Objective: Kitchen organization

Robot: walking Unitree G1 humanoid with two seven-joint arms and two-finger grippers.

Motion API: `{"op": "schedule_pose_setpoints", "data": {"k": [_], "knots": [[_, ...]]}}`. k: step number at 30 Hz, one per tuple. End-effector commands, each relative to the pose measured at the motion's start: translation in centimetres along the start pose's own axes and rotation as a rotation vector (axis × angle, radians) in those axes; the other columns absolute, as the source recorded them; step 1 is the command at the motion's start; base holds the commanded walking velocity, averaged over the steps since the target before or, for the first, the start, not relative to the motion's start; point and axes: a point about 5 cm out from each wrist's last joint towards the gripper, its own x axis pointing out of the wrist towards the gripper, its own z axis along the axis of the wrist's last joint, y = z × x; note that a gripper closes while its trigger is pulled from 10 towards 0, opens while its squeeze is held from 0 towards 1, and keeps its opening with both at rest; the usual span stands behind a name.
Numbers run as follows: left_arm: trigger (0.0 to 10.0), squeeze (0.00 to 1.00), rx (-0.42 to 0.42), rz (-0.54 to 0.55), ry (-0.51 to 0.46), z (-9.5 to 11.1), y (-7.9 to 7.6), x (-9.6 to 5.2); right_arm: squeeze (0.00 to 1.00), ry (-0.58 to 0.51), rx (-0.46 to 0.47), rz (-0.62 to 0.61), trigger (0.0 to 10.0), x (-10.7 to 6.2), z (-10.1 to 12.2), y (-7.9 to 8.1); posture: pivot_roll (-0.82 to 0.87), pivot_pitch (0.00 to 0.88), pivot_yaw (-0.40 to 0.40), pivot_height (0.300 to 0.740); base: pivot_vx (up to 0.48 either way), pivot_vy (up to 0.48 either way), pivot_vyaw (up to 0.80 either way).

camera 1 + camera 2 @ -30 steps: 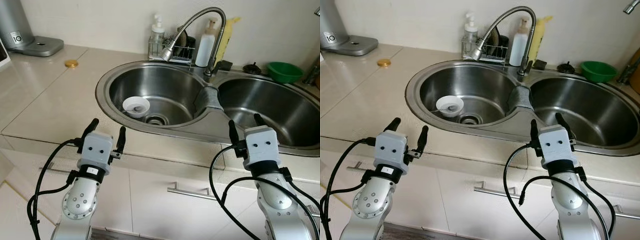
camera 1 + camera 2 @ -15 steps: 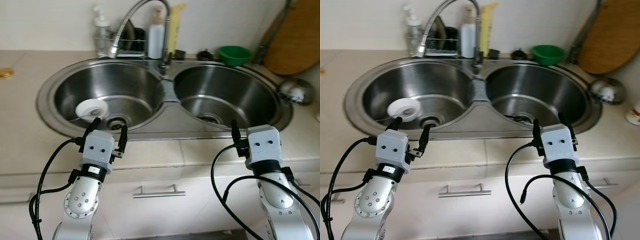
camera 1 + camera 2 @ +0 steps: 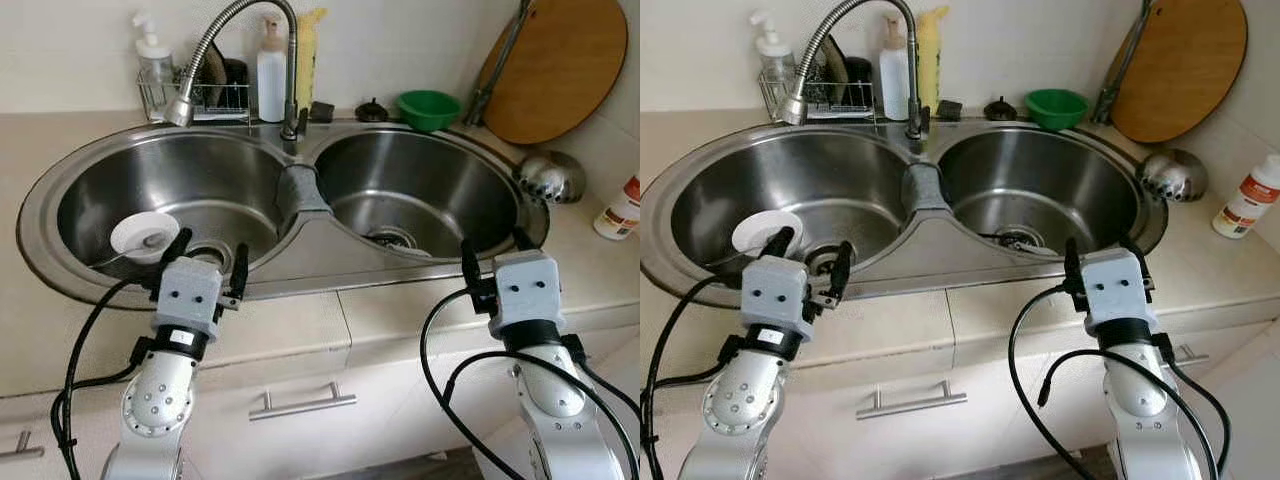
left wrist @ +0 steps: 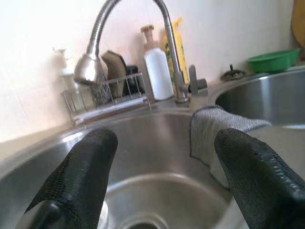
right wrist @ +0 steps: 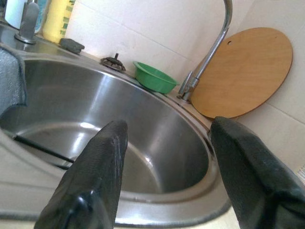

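Note:
A steel double sink (image 3: 330,265) is set in the beige counter in front of me. The left basin holds a small white bowl (image 3: 145,237) beside the drain. A grey cloth (image 3: 300,190) is draped over the divider between the basins, also seen as the grey cloth (image 4: 212,133) in the left wrist view. My left gripper (image 3: 210,262) hovers open and empty over the left basin's front rim, just right of the bowl. My right gripper (image 3: 493,255) is open and empty at the front rim of the right basin (image 5: 143,129).
A bent faucet (image 3: 215,45) arches over the left basin. Behind it stand a wire rack (image 3: 190,95), a white bottle (image 3: 271,70) and a yellow bottle (image 3: 305,55). At the back right are a green bowl (image 3: 427,108), a round wooden board (image 3: 555,65), a steel ladle (image 3: 548,175) and a bottle (image 3: 620,208).
The whole view has swung right along the counter, so the board, ladle and right-hand bottle came into sight. Both arms have moved and turned too, fingers still open.

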Motion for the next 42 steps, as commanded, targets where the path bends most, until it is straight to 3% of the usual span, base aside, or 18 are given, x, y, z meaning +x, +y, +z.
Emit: {"op": "schedule_pose_setpoints", "data": {"k": [1,5,42], "knots": [[10.0,0.00,0.042,0.011,-0.075,1.3,0.1,0.1,0.00,-0.012,0.004,-0.022,10.0,0.0,0.2,-0.4,0.06,0.000,-0.071,0.740,0.000,0.000,-0.80],[10.0,0.00,0.100,0.052,-0.135,2.2,0.7,0.3,0.00,-0.015,0.005,-0.029,10.0,0.0,0.3,-0.5,0.07,0.000,-0.072,0.740,0.000,0.000,-0.80],[10.0,0.00,0.063,-0.017,-0.133,1.9,-0.3,0.4,0.00,-0.018,0.006,-0.031,10.0,0.3,0.4,-0.5,0.06,0.000,-0.067,0.740,0.000,0.000,-0.80]]}}
